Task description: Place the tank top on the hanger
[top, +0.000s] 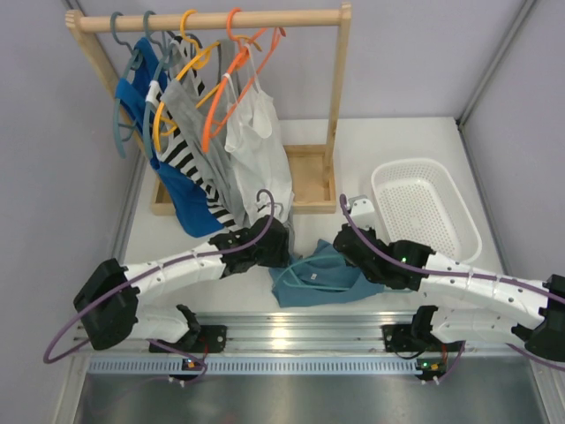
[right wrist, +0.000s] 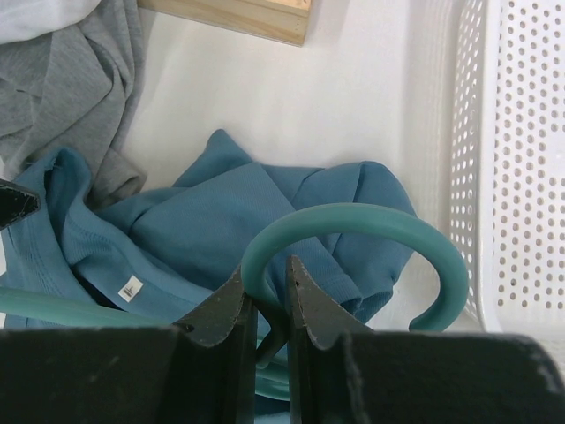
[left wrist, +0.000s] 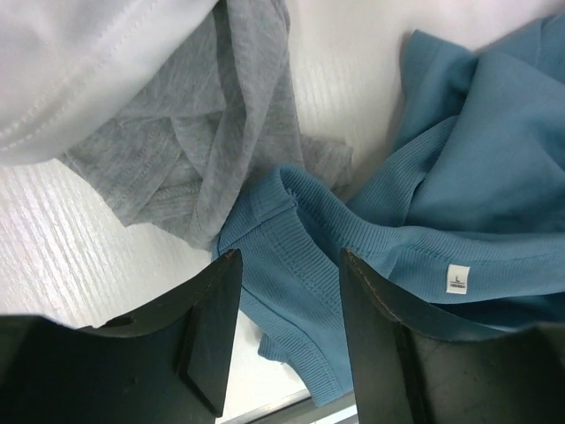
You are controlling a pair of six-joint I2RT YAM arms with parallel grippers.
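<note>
Below the spread left hand (left wrist: 289, 269) lies the top (left wrist: 494, 177), likely needing a hem grip next; right hand (right wrist: 265, 281) pinches the hanger (right wrist: 353, 217) for threading.

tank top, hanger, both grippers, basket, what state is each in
tank top: crumpled on the table, not on the hanger
hanger: gripped near its hook, held above the tank top
left gripper: open, over the tank top's ribbed edge
right gripper: shut on the hanger
basket: upright, empty
</note>
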